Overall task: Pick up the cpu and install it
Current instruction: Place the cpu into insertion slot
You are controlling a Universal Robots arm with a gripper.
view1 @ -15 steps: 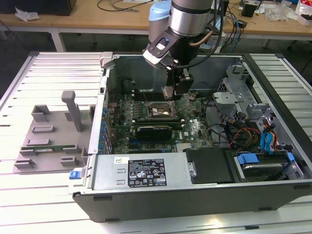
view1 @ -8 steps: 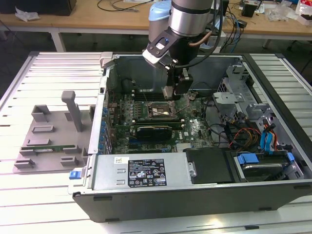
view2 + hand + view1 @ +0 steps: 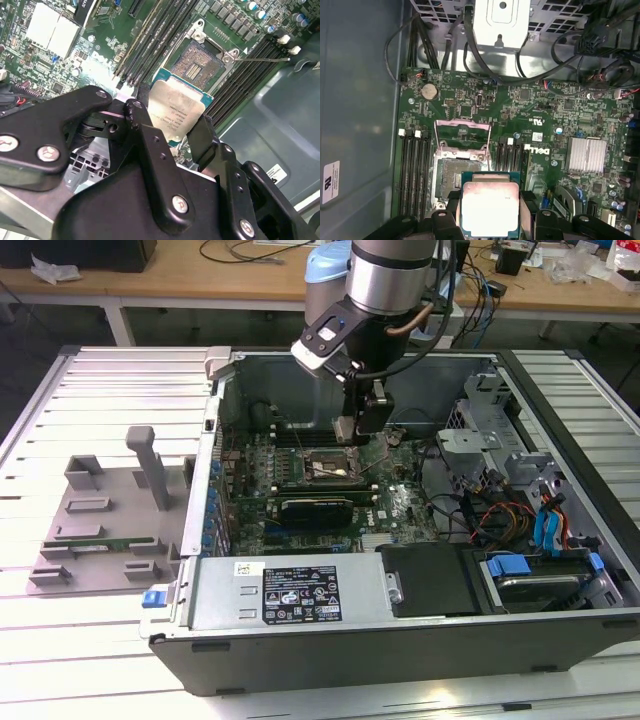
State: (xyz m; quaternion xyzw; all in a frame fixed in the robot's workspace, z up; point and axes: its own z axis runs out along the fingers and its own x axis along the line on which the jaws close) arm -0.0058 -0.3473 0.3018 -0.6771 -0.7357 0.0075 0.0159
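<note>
Hand (image 3: 170,121) clamped on cpu (image 3: 178,111), flat square chip, silvery metal lid, green rim, above open socket (image 3: 197,60)

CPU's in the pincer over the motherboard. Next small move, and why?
Probably shift sideways to centre over the open socket before lowering. The pincer is shut on the cpu, which hangs above and offset from the socket in both wrist views.

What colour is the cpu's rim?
The cpu has a teal-green rim; clearest in the second wrist view.
</note>
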